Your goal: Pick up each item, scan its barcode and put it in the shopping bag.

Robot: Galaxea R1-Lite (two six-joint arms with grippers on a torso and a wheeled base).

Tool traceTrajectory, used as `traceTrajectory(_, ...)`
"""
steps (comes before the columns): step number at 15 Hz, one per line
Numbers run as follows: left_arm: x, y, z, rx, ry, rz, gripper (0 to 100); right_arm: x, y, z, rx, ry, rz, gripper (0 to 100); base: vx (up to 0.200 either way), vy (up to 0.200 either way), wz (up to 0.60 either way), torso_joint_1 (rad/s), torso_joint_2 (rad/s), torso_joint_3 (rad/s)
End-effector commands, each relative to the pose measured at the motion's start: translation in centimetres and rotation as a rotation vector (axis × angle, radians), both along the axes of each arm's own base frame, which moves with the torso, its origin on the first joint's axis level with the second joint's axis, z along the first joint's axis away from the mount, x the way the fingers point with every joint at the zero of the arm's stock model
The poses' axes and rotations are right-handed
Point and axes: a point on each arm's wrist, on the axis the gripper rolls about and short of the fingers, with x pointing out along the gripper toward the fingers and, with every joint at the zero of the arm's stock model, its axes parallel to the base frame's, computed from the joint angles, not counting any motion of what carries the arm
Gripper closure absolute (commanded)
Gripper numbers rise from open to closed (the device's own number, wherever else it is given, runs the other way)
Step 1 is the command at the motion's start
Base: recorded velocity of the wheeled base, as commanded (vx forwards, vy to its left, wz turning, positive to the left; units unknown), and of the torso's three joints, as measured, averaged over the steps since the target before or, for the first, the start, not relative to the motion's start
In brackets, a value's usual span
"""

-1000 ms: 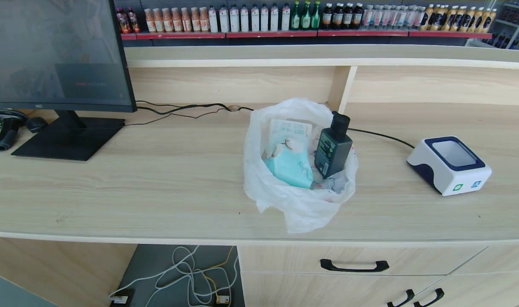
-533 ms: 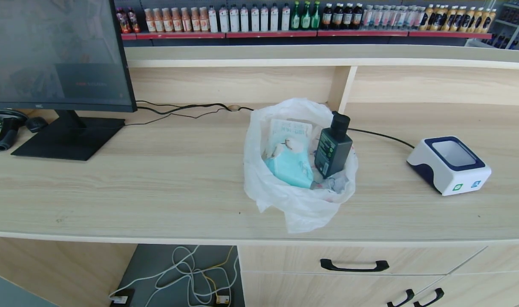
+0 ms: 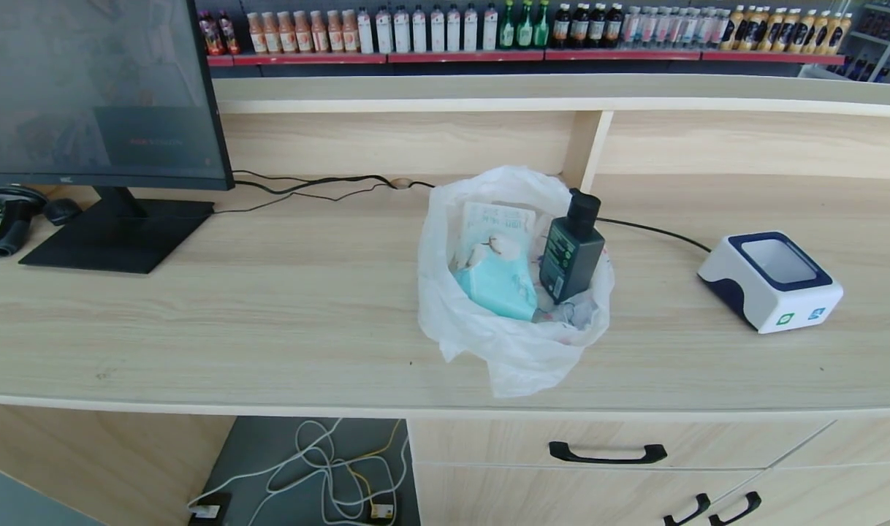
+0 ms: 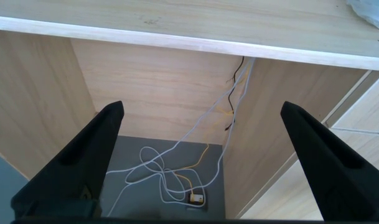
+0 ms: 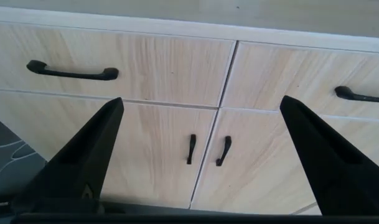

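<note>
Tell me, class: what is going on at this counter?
Nothing is being handled right now. A pale blue soft pack and a dark plastic bottle with a black cap sit inside the white plastic shopping bag on the light wooden counter. The white and navy box-shaped barcode scanner stands apart, to the bag's right. The left end effector, open and empty, faces the cable recess under the counter; the right end effector, also open and empty, faces the drawers.

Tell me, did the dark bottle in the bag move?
No. The dark bottle keeps its spot in the shopping bag, just as far from the white scanner.
</note>
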Motion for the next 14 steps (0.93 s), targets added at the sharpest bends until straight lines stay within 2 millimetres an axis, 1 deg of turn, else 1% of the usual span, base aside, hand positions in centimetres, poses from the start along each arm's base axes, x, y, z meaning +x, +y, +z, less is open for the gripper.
traceTrajectory(1,0.00,0.00,0.01,-0.001,-0.001,0.002,0,0.00,-0.01,-0.01,0.043,0.003,-0.004,0,-0.200,0.000,0.00,0.032,0.01,0.002)
traceTrajectory(8,0.00,0.00,0.01,-0.001,-0.001,0.000,0,0.00,-0.01,0.00,0.066,0.001,-0.007,0,-0.200,0.000,0.00,0.000,0.00,0.003)
traceTrajectory(11,0.00,0.00,-0.01,0.005,0.001,-0.001,0,0.01,-0.02,-0.05,0.066,0.005,-0.006,0,0.000,0.000,0.00,0.000,0.00,0.000)
traceTrajectory(14,0.00,0.00,-0.01,0.000,0.001,0.000,0,0.00,-0.02,0.00,0.065,0.001,-0.005,0,0.000,-0.200,0.00,0.006,0.00,0.005)
